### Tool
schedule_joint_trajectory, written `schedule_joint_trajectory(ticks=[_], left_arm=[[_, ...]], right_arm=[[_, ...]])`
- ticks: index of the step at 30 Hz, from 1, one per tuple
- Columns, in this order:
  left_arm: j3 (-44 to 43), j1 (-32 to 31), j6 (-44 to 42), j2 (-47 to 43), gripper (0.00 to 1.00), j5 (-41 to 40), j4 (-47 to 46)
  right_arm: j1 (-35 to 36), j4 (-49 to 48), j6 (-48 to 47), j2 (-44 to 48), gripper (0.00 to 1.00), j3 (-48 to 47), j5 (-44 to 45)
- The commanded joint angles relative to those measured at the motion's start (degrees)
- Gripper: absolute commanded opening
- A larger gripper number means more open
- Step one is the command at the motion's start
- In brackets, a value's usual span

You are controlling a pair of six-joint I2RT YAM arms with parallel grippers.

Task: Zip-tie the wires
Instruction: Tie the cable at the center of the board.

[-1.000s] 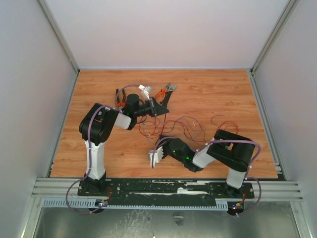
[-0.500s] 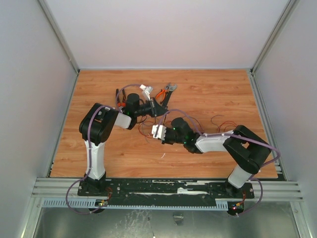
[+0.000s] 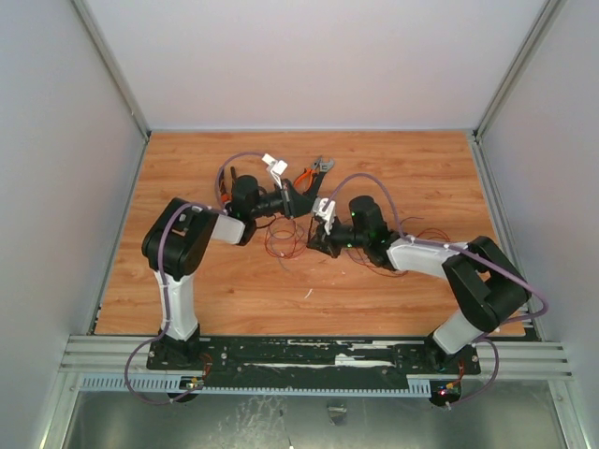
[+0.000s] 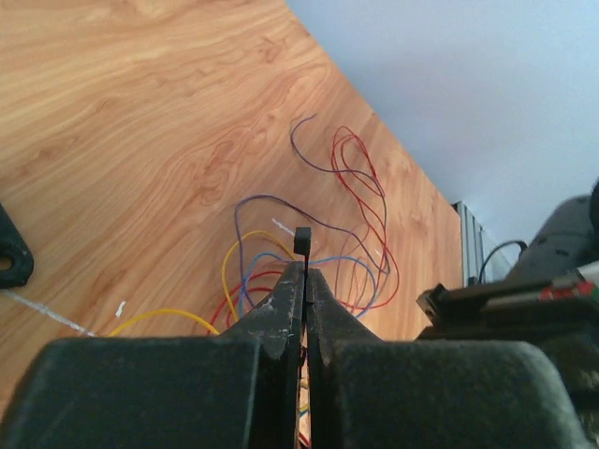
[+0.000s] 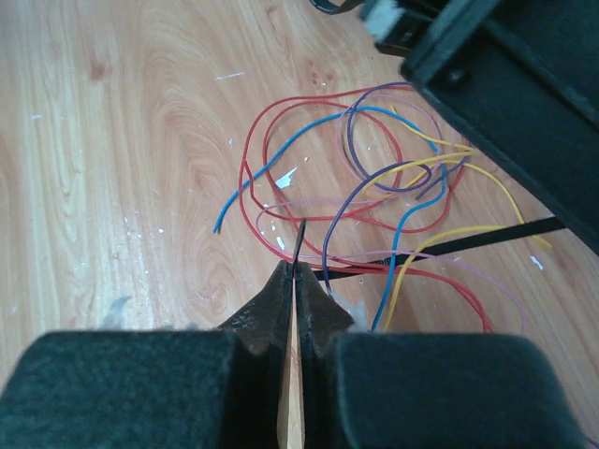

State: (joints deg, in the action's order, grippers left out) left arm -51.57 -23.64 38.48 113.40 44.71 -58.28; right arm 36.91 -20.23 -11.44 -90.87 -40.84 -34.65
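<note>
Left gripper [image 4: 304, 269]: fingers pressed together on the zip tie [image 4: 302, 241], with its square head poking just past the tips. It's probably held by that end so the strip is free for looping. The wires [image 5: 426, 170] lie loose on the tabletop [image 5: 122, 140] beyond both sets of tips, not bundled yet. Right gripper [image 5: 294, 271]: fingers pressed together, and the black strip passes just right of the tips. There's a thin dark sliver at the tips; can't tell if it's pinched. It's likely lining up on the tail. No legible writing or brand anywhere.
</note>
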Motion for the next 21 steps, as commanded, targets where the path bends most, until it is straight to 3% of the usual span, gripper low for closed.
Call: schedule_joint_trajectory(ticks=[1, 7, 17, 21], left_arm=[[1.7, 0.1, -3.9, -2.8, 0.0, 2.6, -7.2], [3.5, 0.0, -12.9, -6.4, 0.0, 1.7, -6.1], [2.7, -3.0, -36.4, -16.4, 0.0, -2.4, 10.0], [5.2, -4.0, -42.9, -19.5, 0.0, -3.6, 11.8]], right_arm=[[-2.8, 5.3, 4.2, 2.2, 0.0, -2.5, -7.0], [-5.9, 10.3, 4.3, 2.0, 0.0, -4.4, -11.3], [-8.0, 14.8, 1.7, 1.3, 0.0, -7.6, -16.7], [-8.5, 17.2, 0.8, 2.3, 0.0, -8.8, -17.2]])
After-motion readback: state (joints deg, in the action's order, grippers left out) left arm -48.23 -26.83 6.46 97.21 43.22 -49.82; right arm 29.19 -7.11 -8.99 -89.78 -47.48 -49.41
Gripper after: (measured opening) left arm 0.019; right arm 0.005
